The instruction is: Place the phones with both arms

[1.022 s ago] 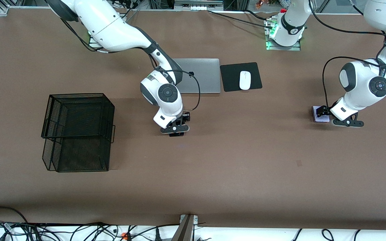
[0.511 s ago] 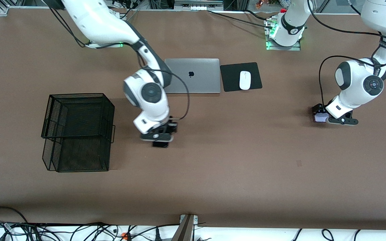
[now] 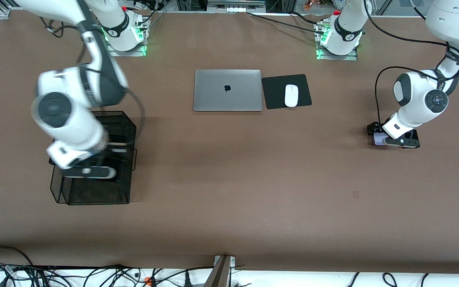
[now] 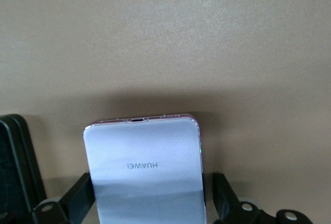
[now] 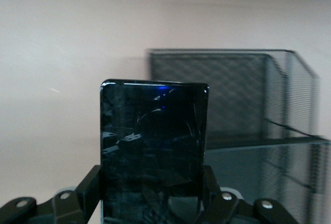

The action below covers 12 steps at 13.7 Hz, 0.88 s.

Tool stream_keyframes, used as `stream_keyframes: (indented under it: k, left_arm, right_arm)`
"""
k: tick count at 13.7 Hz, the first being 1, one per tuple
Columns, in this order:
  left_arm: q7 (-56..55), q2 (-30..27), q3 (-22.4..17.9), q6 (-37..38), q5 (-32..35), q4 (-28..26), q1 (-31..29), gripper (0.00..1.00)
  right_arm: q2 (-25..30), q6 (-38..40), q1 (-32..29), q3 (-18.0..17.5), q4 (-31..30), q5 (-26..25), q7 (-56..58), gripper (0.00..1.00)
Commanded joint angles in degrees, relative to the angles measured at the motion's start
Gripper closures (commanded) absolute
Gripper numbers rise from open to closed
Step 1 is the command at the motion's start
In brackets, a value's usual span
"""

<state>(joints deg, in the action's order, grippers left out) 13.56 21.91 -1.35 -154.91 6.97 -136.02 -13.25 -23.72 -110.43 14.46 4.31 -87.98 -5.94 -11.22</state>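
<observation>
Your right gripper, clamped on the black phone, hangs over the mesh basket, while your left gripper straddles the lavender phone lying on the table, fingers spread wide.

I saw the laptop lying beside the mouse pad, the mouse on it toward the left arm's end, and the mesh basket toward the right arm's end, nearer the camera.
</observation>
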Motion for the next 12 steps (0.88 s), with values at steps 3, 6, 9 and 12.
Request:
stream_keyframes:
  k: [3,6,9,12]
  left_arm:
    - [-0.64,0.85,0.73,-1.27,0.24,-0.13,-0.64,0.00]
    - [-0.64,0.94,0.73,-1.27,0.24,0.05,-0.64,0.50]
    - [-1.60,0.94,0.73,-1.09,0.24,0.31,-0.64,0.94]
    - [-5.11,0.94,1.69,1.96,0.24,3.46,0.32,1.00]
  right_arm:
    - [6.48,-1.62,-2.41,9.12,-12.54,8.31,18.05,1.00]
    - [9.57,-6.36,-2.42,10.72,-20.98,9.98,19.48,1.00]
    - [9.66,-10.59,-2.42,11.33,-24.69,10.07,20.45,1.00]
    - [9.05,-12.36,-2.50,11.77,-25.75,9.98,20.71,1.00]
